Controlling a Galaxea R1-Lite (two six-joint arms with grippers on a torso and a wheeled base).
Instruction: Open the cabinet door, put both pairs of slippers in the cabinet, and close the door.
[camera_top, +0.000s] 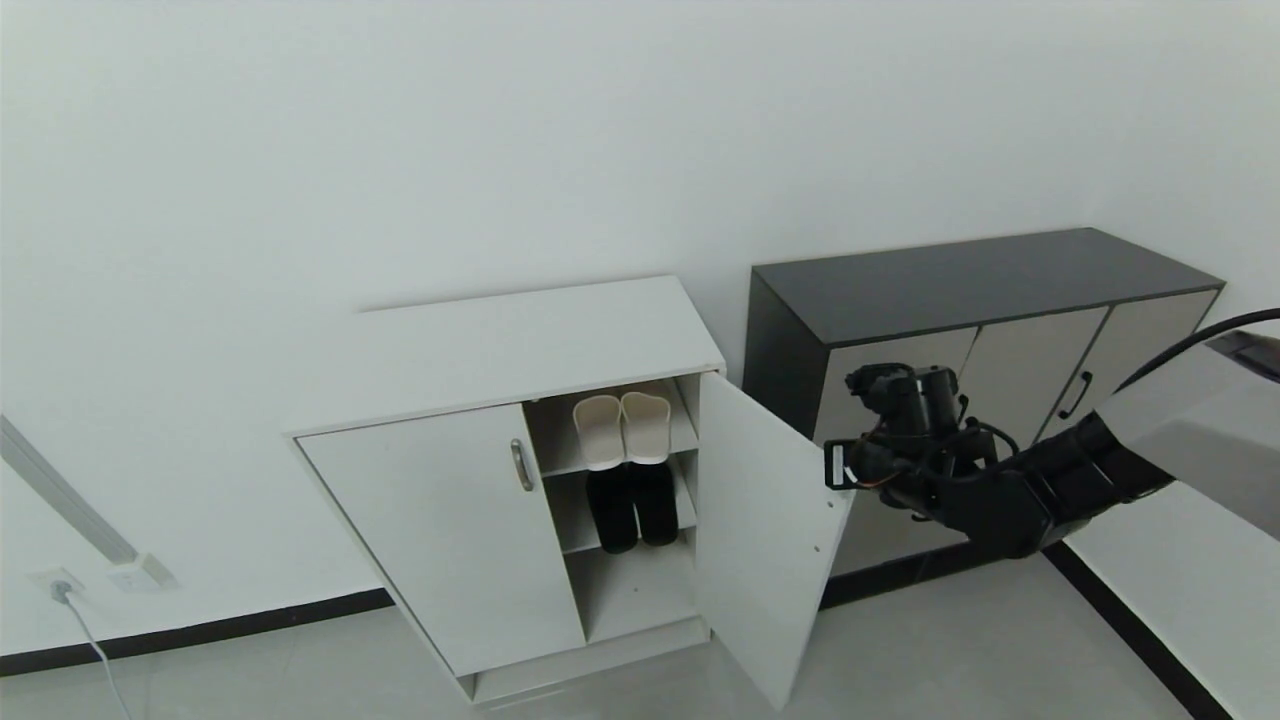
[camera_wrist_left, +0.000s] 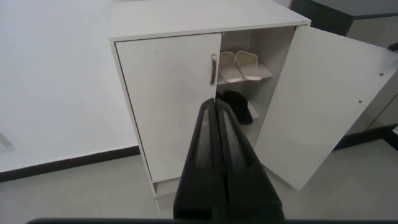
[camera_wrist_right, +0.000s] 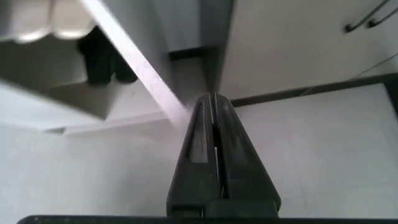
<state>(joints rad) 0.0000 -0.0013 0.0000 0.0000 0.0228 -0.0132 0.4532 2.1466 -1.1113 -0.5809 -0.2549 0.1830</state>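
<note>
Cabinet door (camera_top: 765, 530) is standing swung wide open, hinged on the right side of the white cabinet (camera_top: 520, 340). Both pairs are sitting inside: white slippers (camera_top: 622, 428) on the upper shelf, black slippers (camera_top: 632, 505) on the shelf just below. So only the closing looks left. Door is reading as a stiff, light, smooth flat panel that should swing easily. Its handle is hidden, so pushing flat on the outer face near the free edge seems better than pinching. Right gripper (camera_top: 838, 465) is sitting at that free edge, jaws pressed together, holding nothing. Touching or just beside, cannot tell. Left gripper (camera_wrist_left: 215, 104) is hanging in front of the cabinet, jaws pressed together too, nothing held. Dark cabinet (camera_top: 980, 280) is standing just beside.
</note>
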